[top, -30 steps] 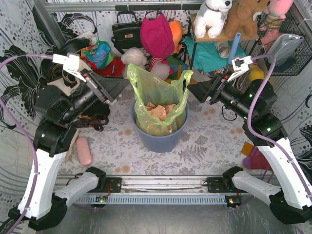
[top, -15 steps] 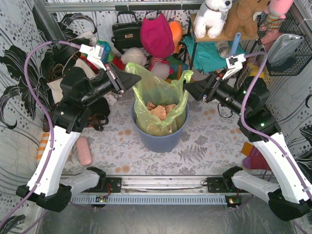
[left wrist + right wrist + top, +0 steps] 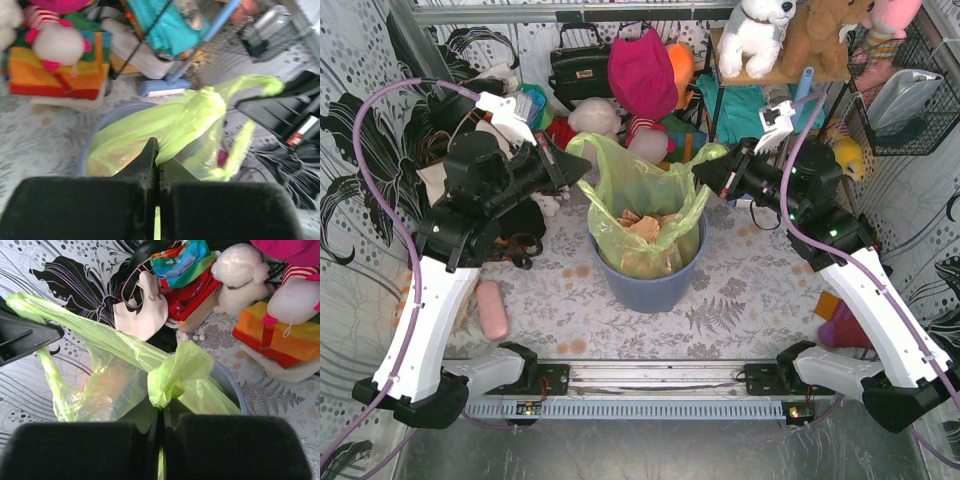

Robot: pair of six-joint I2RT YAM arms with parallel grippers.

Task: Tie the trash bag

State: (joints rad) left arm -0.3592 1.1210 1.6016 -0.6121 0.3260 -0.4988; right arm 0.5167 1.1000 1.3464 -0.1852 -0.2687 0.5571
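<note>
Pincers (image 3: 582, 165) (image 3: 700, 172) on trash bag (image 3: 645, 195) in bin (image 3: 650, 287)

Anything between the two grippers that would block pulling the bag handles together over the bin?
Nothing visible does. The left gripper and the right gripper are each shut on a handle of the trash bag. Only the bag's open mouth above the bin lies between them.

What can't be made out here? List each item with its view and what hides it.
- Lower part of the trash bag: top view, hidden by the bin wall.
- Whatever lies under the crumpled paper: top view, covered by it.
- How much plastic the left tool pinches: left wrist view, hidden inside its shut grip; picture blurred.
- How much plastic the right tool pinches: right wrist view, same cause.
</note>
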